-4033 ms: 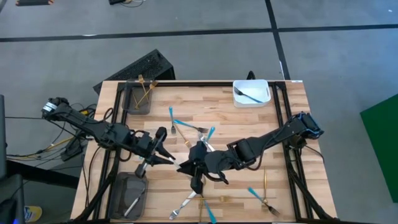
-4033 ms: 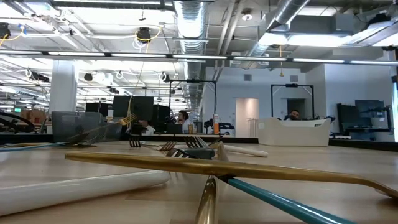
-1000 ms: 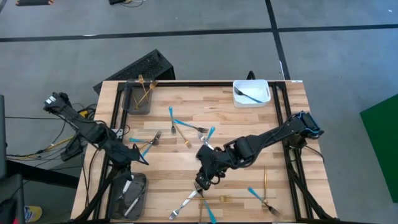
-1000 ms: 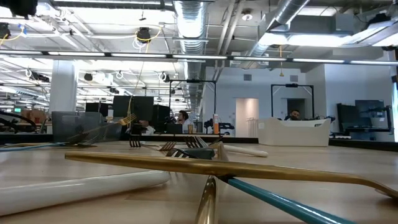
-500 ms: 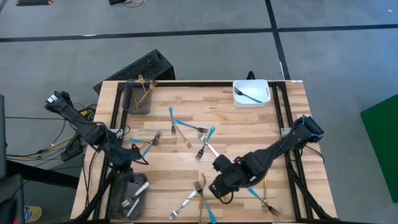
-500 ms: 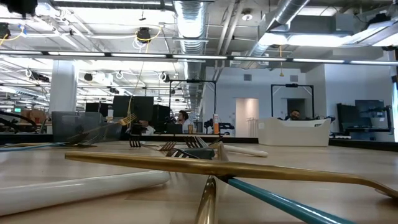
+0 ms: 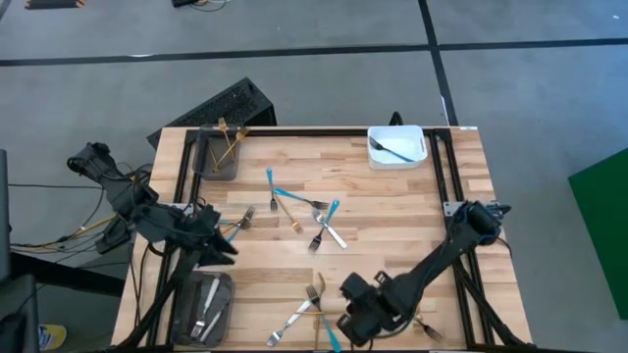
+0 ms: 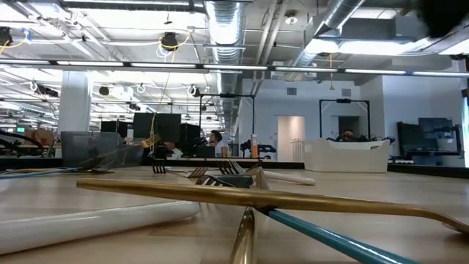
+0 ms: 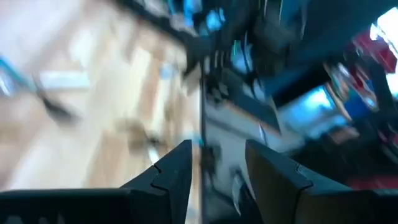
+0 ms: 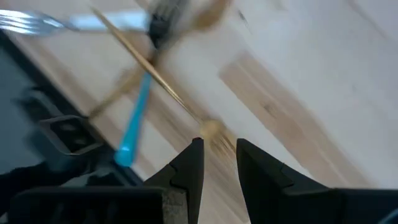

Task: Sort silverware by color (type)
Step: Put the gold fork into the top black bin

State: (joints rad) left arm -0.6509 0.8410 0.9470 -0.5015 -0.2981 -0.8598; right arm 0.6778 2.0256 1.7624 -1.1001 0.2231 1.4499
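Observation:
The silverware lies scattered on the wooden table: blue-handled forks (image 7: 276, 191) and a silver fork (image 7: 324, 233) at the middle, and a mixed heap (image 7: 304, 316) by the near edge. My left gripper (image 7: 218, 245) hovers open at the left side, just beyond the near-left tray (image 7: 186, 299), which has silver pieces lying in it. My right gripper (image 7: 355, 320) is low over the near-edge heap, open. In the right wrist view the tined head of a gold fork (image 10: 211, 129) lies just ahead of the gap in my right gripper (image 10: 217, 146). Nothing sits between the fingers of my left gripper (image 9: 217, 149).
A dark tray (image 7: 216, 167) at the far left holds gold pieces. A white bin (image 7: 396, 155) at the far right holds one dark utensil. A blue handle (image 10: 134, 124) and a silver fork (image 10: 37, 23) cross the gold utensil near my right gripper. Black frame rails edge the table.
My left gripper has let go of a silver utensil, which now lies in the near-left tray, and has drawn slightly away toward the table's middle. My right gripper has travelled from the table's middle toward the near edge and a little to the right.

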